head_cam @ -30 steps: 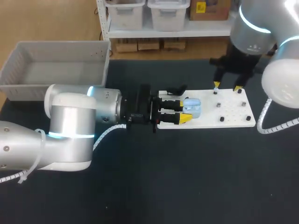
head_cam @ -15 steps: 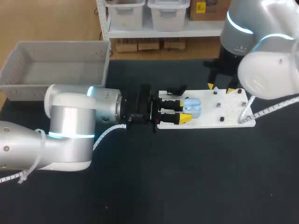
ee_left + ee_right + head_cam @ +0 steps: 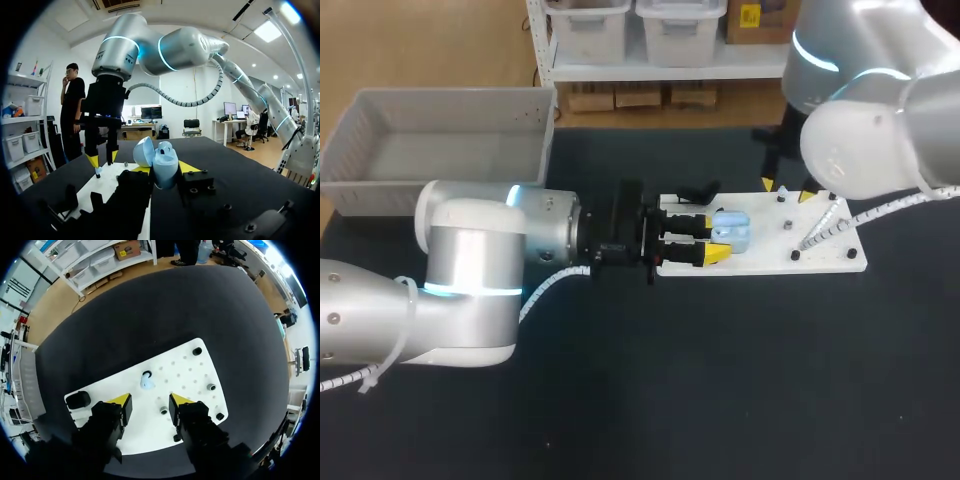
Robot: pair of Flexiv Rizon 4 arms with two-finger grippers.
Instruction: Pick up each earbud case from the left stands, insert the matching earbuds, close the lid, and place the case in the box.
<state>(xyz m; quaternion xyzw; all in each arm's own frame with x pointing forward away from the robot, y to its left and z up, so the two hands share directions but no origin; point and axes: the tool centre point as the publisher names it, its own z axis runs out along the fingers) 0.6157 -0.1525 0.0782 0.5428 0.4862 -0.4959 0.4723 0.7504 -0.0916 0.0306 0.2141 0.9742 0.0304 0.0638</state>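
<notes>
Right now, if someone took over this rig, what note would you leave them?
Left gripper: shut on the open light blue earbud case, held over the white board.
Right gripper: open, above the board, a light blue earbud just ahead of its fingers.
Done: case in hand, lid open.
To do: insert the remaining earbud, close the lid, place the case in the grey box.

My left gripper (image 3: 712, 238) clamps the pale blue earbud case (image 3: 731, 232), lid open, at frame centre. A blue earbud (image 3: 146, 382) sits on the white stand board (image 3: 820, 250) at centre right; the grey box (image 3: 448, 100) is at upper left.
</notes>
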